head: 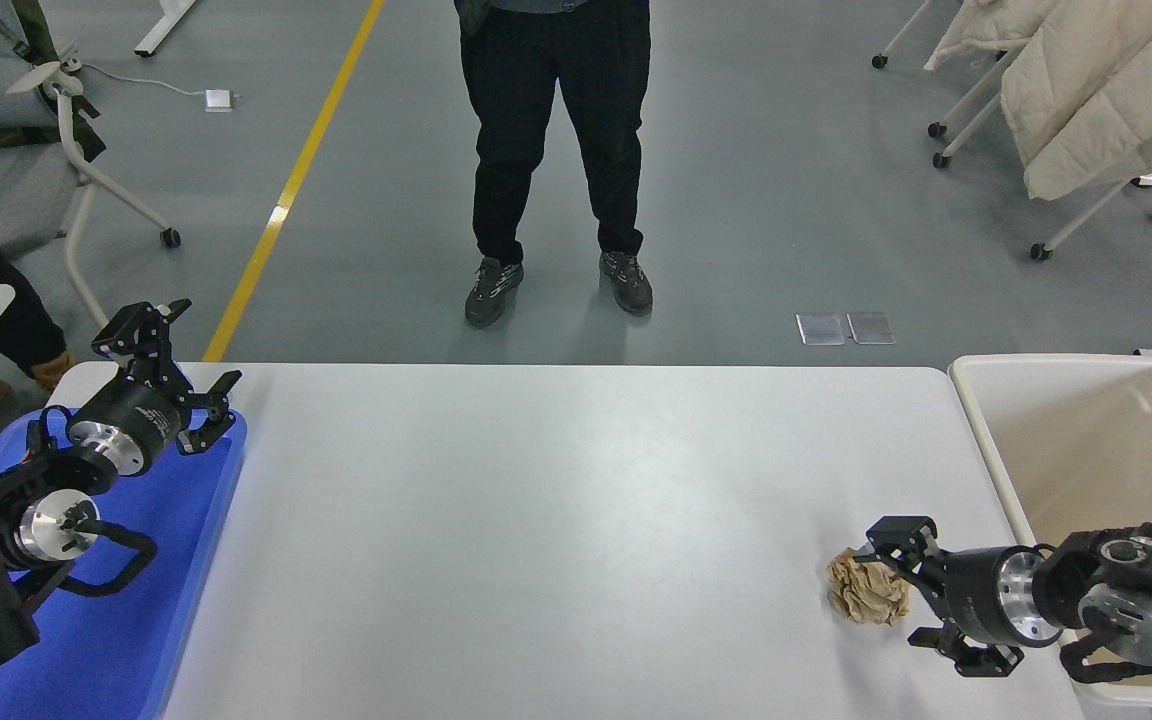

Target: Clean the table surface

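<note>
The white table surface (556,500) fills the middle of the view. A crumpled ball of tan paper (866,590) lies on it near the right front. My right gripper (911,590) comes in from the right, open, its jaws spread at the ball's right side, touching or nearly touching it. My left gripper (181,370) is parked at the left, open and empty, above the blue tray's far end.
A blue plastic tray (136,620) lies at the table's left edge. A cream-white deep bin (1066,450) stands off the table's right edge. A person in black trousers (556,150) stands beyond the far side.
</note>
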You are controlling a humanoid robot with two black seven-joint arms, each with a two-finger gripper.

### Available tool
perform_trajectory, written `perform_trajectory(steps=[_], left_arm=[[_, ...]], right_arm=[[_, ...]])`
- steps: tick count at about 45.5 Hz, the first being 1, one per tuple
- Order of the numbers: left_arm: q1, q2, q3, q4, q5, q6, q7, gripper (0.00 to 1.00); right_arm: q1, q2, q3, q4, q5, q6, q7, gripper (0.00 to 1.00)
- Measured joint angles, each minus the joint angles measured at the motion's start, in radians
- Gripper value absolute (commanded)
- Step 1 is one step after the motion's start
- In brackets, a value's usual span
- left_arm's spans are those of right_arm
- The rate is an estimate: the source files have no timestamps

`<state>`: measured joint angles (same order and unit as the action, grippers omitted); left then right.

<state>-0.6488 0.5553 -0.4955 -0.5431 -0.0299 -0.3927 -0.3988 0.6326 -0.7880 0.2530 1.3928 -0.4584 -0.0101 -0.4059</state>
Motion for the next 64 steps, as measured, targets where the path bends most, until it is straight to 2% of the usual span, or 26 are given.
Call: perform_trajectory(steps=[17,64], left_arm=[[0.000,0.000,0.000,0.000,0.000,0.000,0.000,1.00],[0.000,0.000,0.000,0.000,0.000,0.000,0.000,1.00]], right_arm=[[0.019,0.091,-0.016,-0.094,-0.038,-0.001,0.001,1.00],[0.097,0.193,-0.090,-0.239,-0.106,0.008,0.001,0.98]])
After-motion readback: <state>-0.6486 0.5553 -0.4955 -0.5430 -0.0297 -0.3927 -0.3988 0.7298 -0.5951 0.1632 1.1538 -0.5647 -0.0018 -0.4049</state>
